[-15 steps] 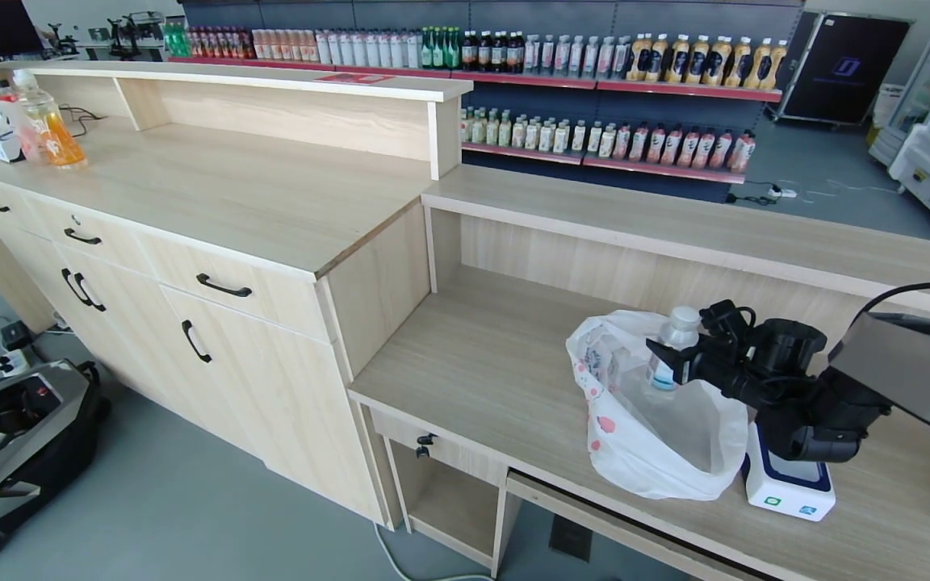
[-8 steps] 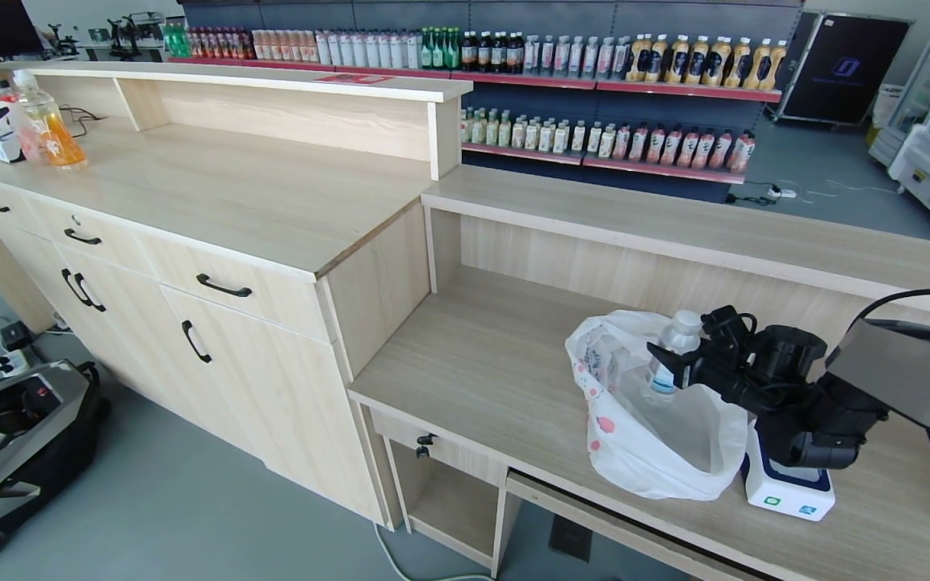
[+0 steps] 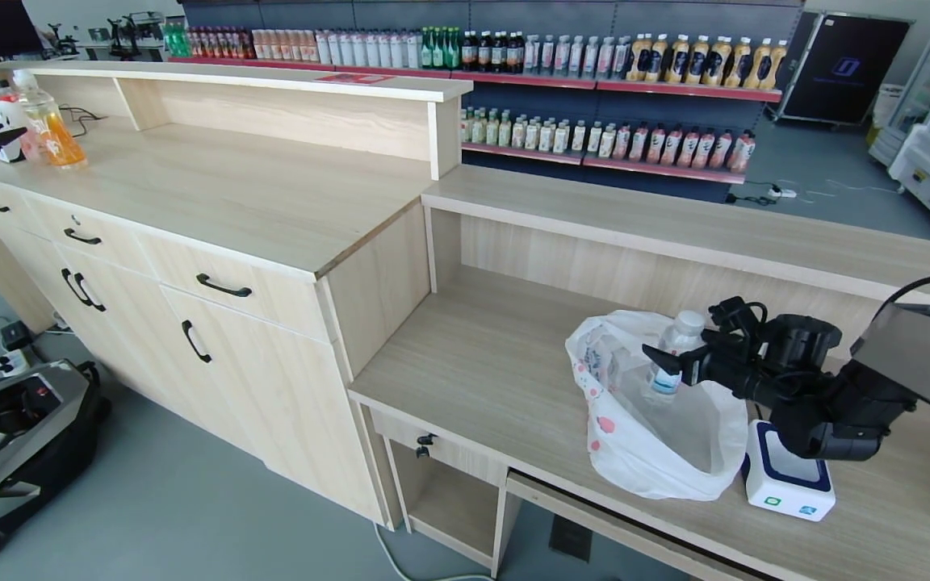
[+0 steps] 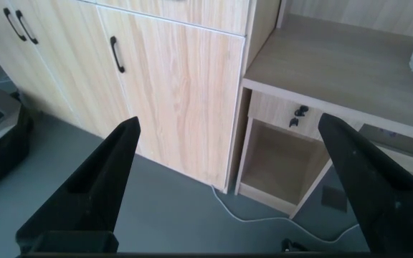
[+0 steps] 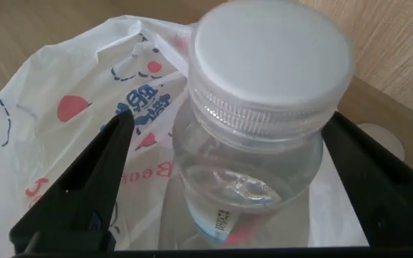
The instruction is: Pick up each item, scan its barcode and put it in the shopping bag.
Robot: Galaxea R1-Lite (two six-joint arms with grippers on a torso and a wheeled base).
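Right gripper (image 3: pixel 675 357): released. Its fingers (image 5: pixel 84 179) are spread wide on either side of the water bottle (image 5: pixel 253 136). A gap with bag plastic showing through separates one finger from the bottle wall. Contact at the other finger cannot be confirmed, as the view there is too close.

Barcode scanner (image 3: pixel 788 482): a white unit with a blue-rimmed top, standing at the near edge of the lower desk (image 3: pixel 497 363), just beside the shopping bag (image 3: pixel 634 440) and below the right wrist.

Shopping bag: white translucent plastic with red and blue print, mouth open upward, resting on the lower desk.

Water bottle: clear, white screw cap, upright. Its lower body is inside the bag mouth, and its cap and shoulder stand above the bag rim.

Left gripper (image 4: pixel 226 125): released, fingers wide apart with nothing between them. It is held over the floor in front of the cabinet doors (image 4: pixel 178 86), well apart from the bag.

Upper counter (image 3: pixel 231 194): a bottle of orange liquid (image 3: pixel 47 123) stands at its far left end.

Store shelves (image 3: pixel 594 81): behind both counters, two red-edged rows stocked with drink bottles.
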